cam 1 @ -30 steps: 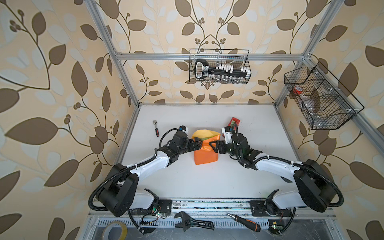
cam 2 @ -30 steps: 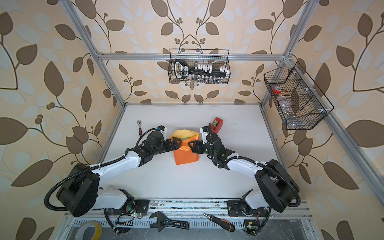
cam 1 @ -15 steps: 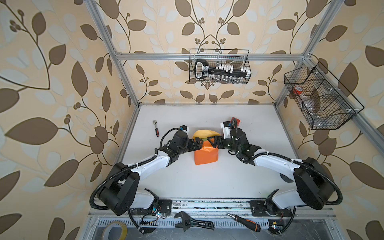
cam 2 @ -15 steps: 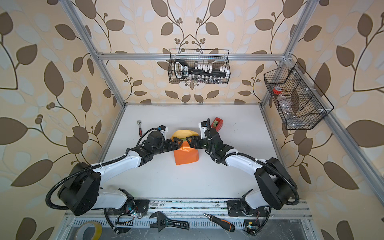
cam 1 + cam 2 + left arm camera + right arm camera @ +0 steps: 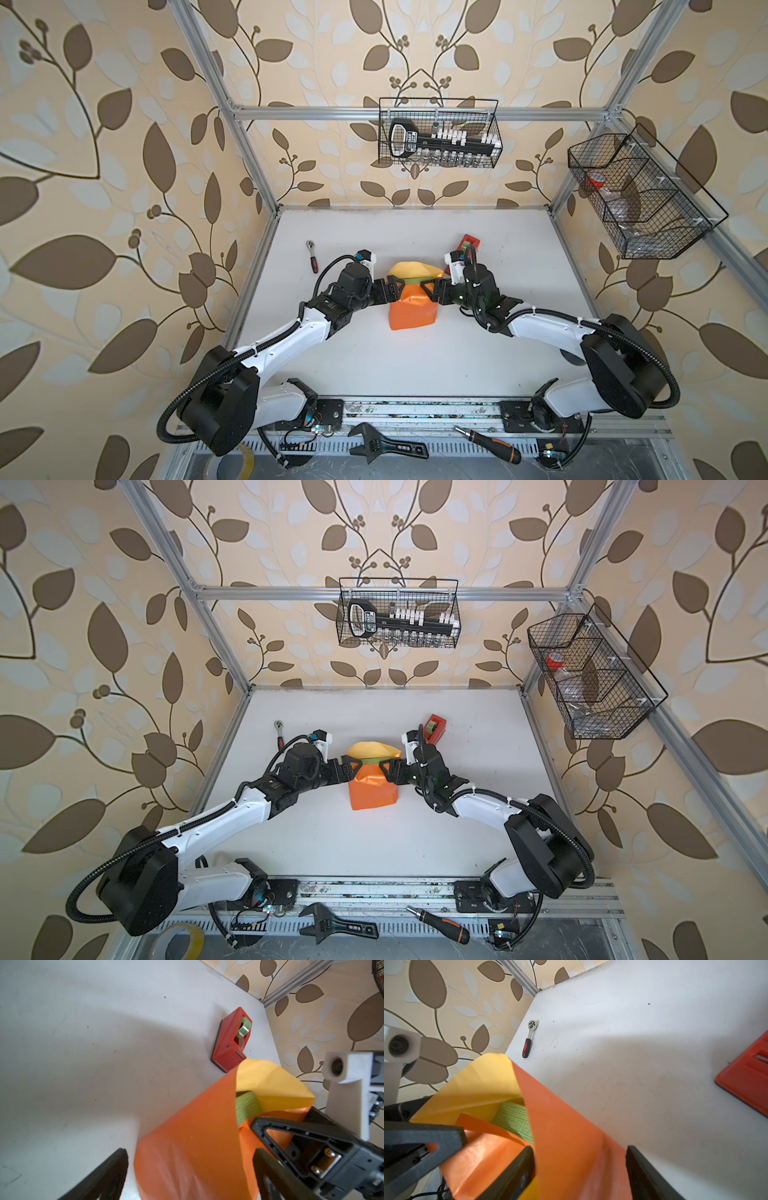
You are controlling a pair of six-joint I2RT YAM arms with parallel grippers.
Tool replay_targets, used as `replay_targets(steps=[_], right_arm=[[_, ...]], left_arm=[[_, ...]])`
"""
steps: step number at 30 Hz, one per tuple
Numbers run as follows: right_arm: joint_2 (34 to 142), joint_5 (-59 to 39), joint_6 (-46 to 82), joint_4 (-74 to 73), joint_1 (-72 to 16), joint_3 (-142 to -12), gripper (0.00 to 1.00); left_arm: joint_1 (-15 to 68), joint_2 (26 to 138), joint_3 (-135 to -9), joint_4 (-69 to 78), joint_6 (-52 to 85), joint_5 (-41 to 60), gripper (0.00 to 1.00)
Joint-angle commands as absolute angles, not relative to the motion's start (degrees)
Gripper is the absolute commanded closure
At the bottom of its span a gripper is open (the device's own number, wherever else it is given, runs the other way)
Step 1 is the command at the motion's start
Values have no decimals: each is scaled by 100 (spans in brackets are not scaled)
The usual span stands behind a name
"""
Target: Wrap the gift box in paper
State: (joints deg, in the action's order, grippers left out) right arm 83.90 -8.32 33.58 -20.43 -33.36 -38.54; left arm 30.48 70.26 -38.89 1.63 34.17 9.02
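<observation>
The paper (image 5: 411, 311) is folded over the gift box at the middle of the table, orange side out, with a yellow flap standing up at the back. Only a green strip of the gift box (image 5: 247, 1105) shows in the gap, also seen in the right wrist view (image 5: 515, 1120). My left gripper (image 5: 395, 289) is at the bundle's left side, open, its jaws wide astride an orange fold (image 5: 191, 1167). My right gripper (image 5: 426, 289) is at the right side, open, with a raised orange fold between its jaws (image 5: 579, 1167).
A red tape dispenser (image 5: 469, 245) stands just behind the right gripper. A small ratchet (image 5: 311, 257) lies at the back left. Wire baskets hang on the back wall (image 5: 440, 133) and the right wall (image 5: 640, 199). A wrench (image 5: 386, 446) and a screwdriver (image 5: 486, 444) lie on the front rail.
The right gripper has stayed at the bundle's right side and its jaws have narrowed round the fold. The left gripper's jaws have narrowed a little; it has stayed in place.
</observation>
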Motion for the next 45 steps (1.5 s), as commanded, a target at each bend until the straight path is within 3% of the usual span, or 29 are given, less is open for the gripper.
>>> replay_targets(steps=[1, 7, 13, 20, 37, 45], right_arm=[[8361, -584, 3210, -1625, -3349, -3687, 30], [8220, -369, 3019, -1292, -3358, -3919, 30], [8059, -29, 2688, -767, -3357, -4178, 32], [8166, 172, 2584, -703, -3522, -4067, 40], [8183, 231, 2578, -678, -3600, -4122, 47], [8058, 307, 2440, -345, -3600, -4555, 43]], left_arm=[[3132, 6985, -3945, -202, 3087, 555, 13], [3223, 7198, -4190, -489, 2782, 222, 29], [3256, 7277, -4264, -483, 2720, 246, 29], [3294, 7205, -4583, -676, 2632, -148, 31], [3778, 7669, -5043, -1046, 2174, -1143, 77], [3868, 7838, -5131, -1055, 2082, -1275, 88]])
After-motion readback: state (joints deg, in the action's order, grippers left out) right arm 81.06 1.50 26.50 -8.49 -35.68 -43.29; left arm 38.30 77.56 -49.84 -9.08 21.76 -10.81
